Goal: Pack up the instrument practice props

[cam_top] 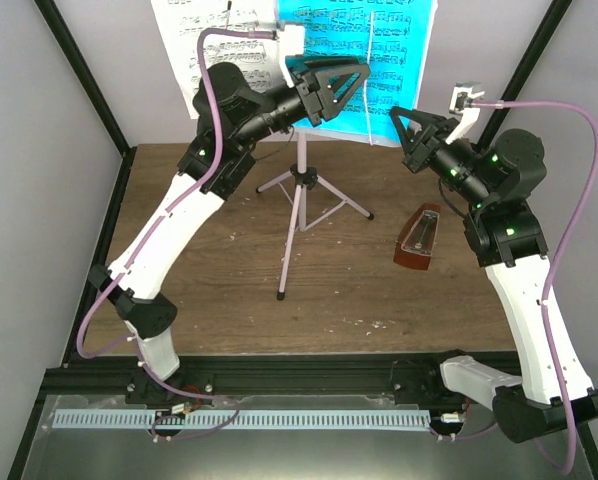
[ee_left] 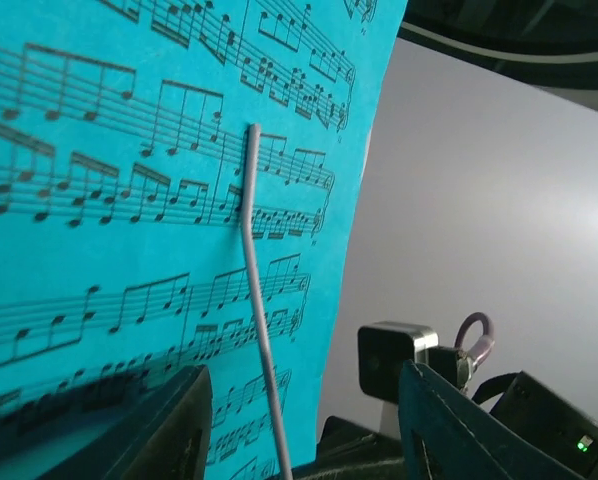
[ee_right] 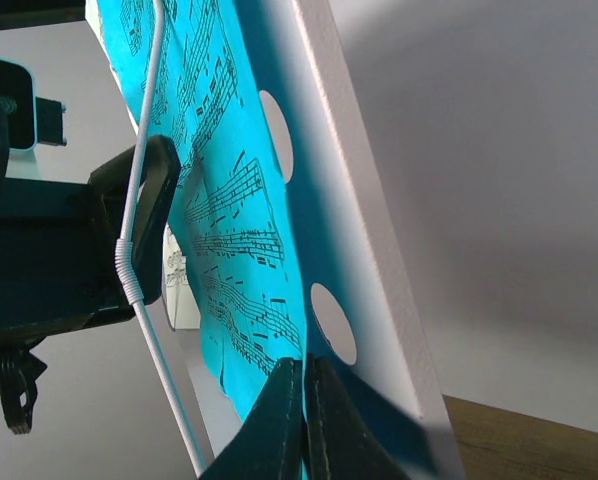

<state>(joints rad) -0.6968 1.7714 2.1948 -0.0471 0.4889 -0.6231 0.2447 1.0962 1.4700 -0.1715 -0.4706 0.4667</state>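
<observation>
The pale pink music stand [cam_top: 301,180] stands on its tripod mid-table. On its desk rest a white music sheet [cam_top: 194,40] and a cyan music sheet [cam_top: 379,50]. My left gripper [cam_top: 354,90] is up at the desk and open. In the left wrist view its jaws [ee_left: 304,420] straddle the thin wire retainer [ee_left: 264,350] and the cyan sheet's [ee_left: 129,200] right edge. My right gripper [cam_top: 399,120] is shut on the cyan sheet's [ee_right: 229,250] right edge, in front of the hole-dotted desk [ee_right: 359,200]. The brown metronome [cam_top: 419,238] stands on the table to the right.
The wooden table [cam_top: 209,280] is bounded by black frame posts and grey walls on both sides. A black rail [cam_top: 299,375] runs along the near edge by the arm bases. The tripod legs spread between the two arms.
</observation>
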